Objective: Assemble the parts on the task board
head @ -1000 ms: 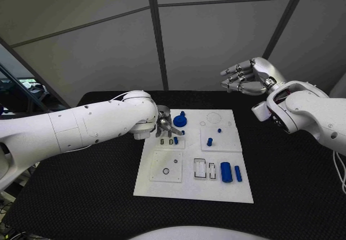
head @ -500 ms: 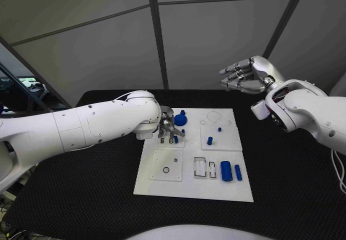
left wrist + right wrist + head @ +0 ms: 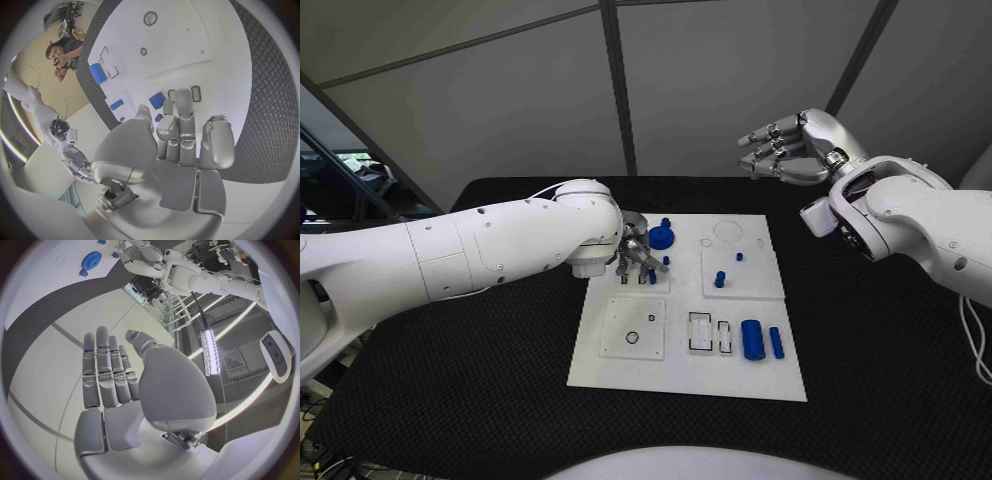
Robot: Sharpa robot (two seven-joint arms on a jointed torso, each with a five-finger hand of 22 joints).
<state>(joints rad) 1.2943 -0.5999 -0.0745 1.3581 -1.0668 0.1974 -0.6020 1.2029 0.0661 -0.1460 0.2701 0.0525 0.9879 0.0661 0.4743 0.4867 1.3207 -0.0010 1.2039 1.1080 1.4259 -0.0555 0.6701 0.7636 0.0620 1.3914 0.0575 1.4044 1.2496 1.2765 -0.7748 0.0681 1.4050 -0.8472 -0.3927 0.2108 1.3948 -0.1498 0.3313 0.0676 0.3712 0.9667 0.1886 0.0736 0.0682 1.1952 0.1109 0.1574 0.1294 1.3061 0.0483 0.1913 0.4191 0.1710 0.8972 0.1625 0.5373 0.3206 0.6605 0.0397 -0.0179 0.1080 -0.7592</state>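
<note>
The white task board [image 3: 678, 372] lies in the middle of the black table. A blue gear [image 3: 661, 238] sits near its far edge, two short blue pegs [image 3: 718, 280] stand on the right plate, and two blue cylinders [image 3: 753, 342] lie near the front right. My left hand [image 3: 639, 257] reaches down over the board's far left corner. Its fingers [image 3: 181, 112] are bent and nearly closed, with tips next to a small blue part [image 3: 156, 100] beside a slot, and nothing is clearly gripped. My right hand [image 3: 783, 150] hangs high over the far right, fingers straight and empty.
Empty rectangular slots [image 3: 700, 334] and a round hole [image 3: 632, 341] lie at the board's front. Black table [image 3: 444, 380] stretches on either side of the board. My left forearm [image 3: 488, 250] crosses the table's left half.
My left hand has edged slightly further over the board's far left corner. The right hand stays raised, almost still.
</note>
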